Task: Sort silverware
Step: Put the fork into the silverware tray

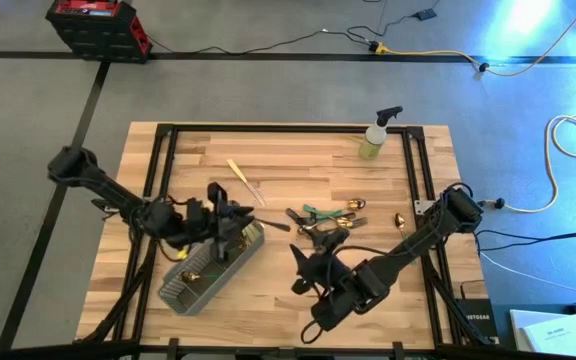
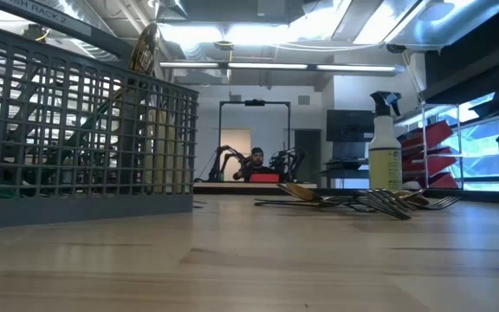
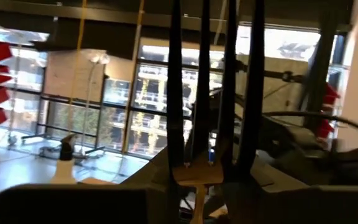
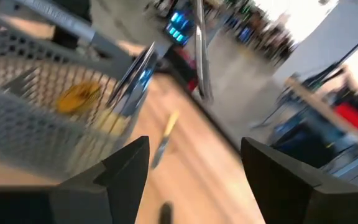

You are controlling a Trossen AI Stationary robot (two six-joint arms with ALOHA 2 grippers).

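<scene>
I'm seeing my grey mesh caddy [image 1: 208, 272] showing gold heads inside, gold silverware [image 1: 326, 218] with green and dark handles gleaming mid-table [image 1: 268, 150], and a yellow-green bottle [image 1: 373, 140] glowing at the far edge.
</scene>
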